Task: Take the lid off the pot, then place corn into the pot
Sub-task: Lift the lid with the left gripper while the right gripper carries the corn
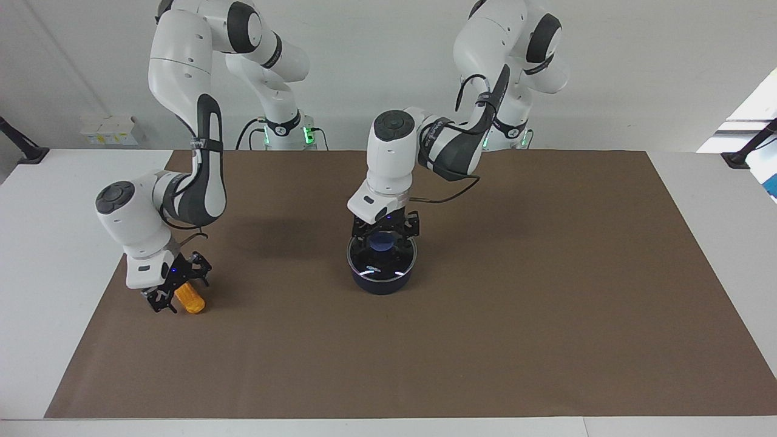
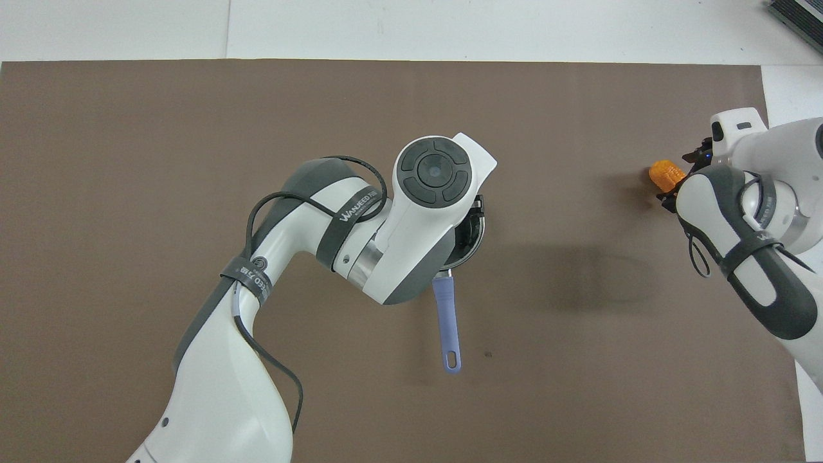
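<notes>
We see the pot (image 1: 382, 276) standing near the middle of the brown mat (image 1: 546, 315), with bare mat open all around it and widest toward the left arm's end of the table and toward the mat edge farthest from the robots. It is a small dark navy saucepan. Its long blue-purple handle (image 2: 447, 325) lies flat and points straight toward the robots, ending in a small hanging loop.

The lid (image 1: 382, 262) sits on the pot, clear glass with a metal rim and small white lettering. Its blue knob (image 1: 382, 242) shows between the black fingers of the left gripper (image 1: 385, 233), which is down at the lid with the jaws spread to either side of the knob; we cannot tell whether they touch it. From overhead the left arm's wrist covers most of the pot, leaving only an arc of rim.

The corn (image 1: 189, 297), a stubby orange-yellow cob, lies on the mat well apart from the pot, toward the right arm's end and close to the mat's edge there. The right gripper (image 1: 176, 285) is low at the corn, its jaws spread around the cob; we cannot tell if they press it.
</notes>
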Controlling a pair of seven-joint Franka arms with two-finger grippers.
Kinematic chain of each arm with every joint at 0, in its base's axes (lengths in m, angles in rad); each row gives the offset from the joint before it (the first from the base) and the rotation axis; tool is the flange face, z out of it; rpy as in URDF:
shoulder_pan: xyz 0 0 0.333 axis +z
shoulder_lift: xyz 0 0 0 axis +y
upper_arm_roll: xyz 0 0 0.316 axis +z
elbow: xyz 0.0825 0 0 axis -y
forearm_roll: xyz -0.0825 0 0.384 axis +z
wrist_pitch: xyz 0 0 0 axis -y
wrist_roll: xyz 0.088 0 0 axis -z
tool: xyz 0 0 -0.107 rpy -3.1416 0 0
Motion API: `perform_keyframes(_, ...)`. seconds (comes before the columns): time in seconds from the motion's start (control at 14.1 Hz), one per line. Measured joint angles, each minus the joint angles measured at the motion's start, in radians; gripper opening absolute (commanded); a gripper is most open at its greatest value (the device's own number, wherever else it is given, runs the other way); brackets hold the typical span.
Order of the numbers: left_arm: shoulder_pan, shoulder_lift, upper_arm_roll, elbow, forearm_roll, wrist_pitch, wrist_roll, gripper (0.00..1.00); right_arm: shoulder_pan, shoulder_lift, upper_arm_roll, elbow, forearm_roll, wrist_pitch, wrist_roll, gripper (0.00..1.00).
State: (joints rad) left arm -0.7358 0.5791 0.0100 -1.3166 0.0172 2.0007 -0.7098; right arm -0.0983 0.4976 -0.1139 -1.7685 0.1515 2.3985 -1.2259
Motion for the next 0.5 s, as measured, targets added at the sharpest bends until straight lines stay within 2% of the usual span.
perform_keyframes(0.07,-0.004,0.004,0.0,0.0,0.008,0.0,0.0,1.0,-0.001,0.0,-0.001,0.001,0.0,0.0,0.0,0.61)
perform_keyframes(0.14,-0.007,0.006,0.0,0.0,0.014,0.0,0.0,0.87,-0.002,0.0,-0.002,0.002,0.0,0.0,0.0,0.38)
perform_keyframes(0.21,-0.009,0.008,0.0,0.0,0.017,0.0,0.0,0.66,-0.001,0.0,-0.002,0.002,0.0,0.0,0.0,0.15)
perform_keyframes(0.28,-0.009,0.008,0.0,0.0,0.018,-0.001,0.0,0.35,-0.002,0.0,-0.002,0.002,0.0,0.0,0.0,0.0)
perform_keyframes(0.36,-0.01,0.008,-0.001,0.002,0.018,0.0,0.0,0.15,-0.002,0.0,-0.002,0.002,0.002,0.0,0.005,0.0)
perform_keyframes(0.43,-0.012,0.008,-0.001,0.003,0.018,-0.001,0.0,0.03,-0.002,0.0,-0.002,0.002,0.004,0.0,0.025,0.0)
perform_keyframes(0.5,-0.013,0.009,0.001,0.003,0.02,-0.004,0.0,0.0,-0.002,0.0,-0.002,0.002,0.004,0.0,0.063,0.0)
